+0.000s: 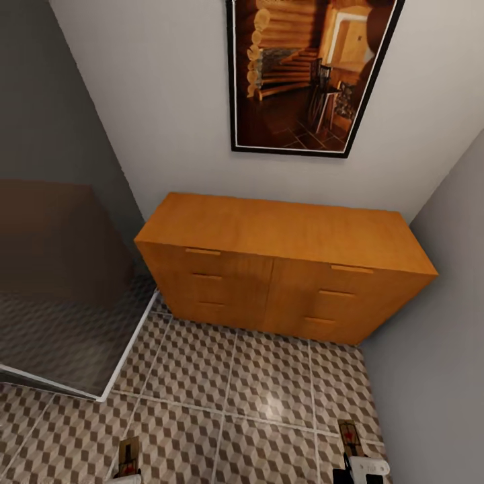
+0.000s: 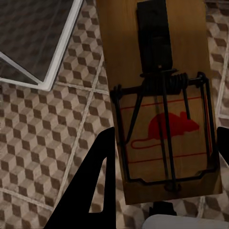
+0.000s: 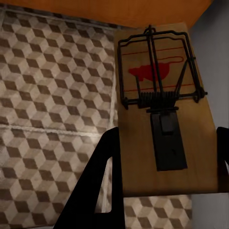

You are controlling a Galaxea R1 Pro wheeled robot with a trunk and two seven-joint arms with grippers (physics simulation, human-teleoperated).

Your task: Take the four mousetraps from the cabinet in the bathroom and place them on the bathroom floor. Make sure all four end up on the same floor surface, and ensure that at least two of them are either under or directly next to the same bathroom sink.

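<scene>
Each pincer clamped on a mousetrap [image 2: 162, 109] [image 3: 160, 100], bathroom floor [image 1: 262, 390] open before cabinet [image 1: 282, 269]

No words, brand names or numbers can be read anywhere. The nearest thing to a sign is a red mouse silhouette inside red ruled lines, printed on the board of each mousetrap [image 2: 162, 102] [image 3: 164, 109], at centre right in the left wrist view and upper right in the right wrist view.
</scene>
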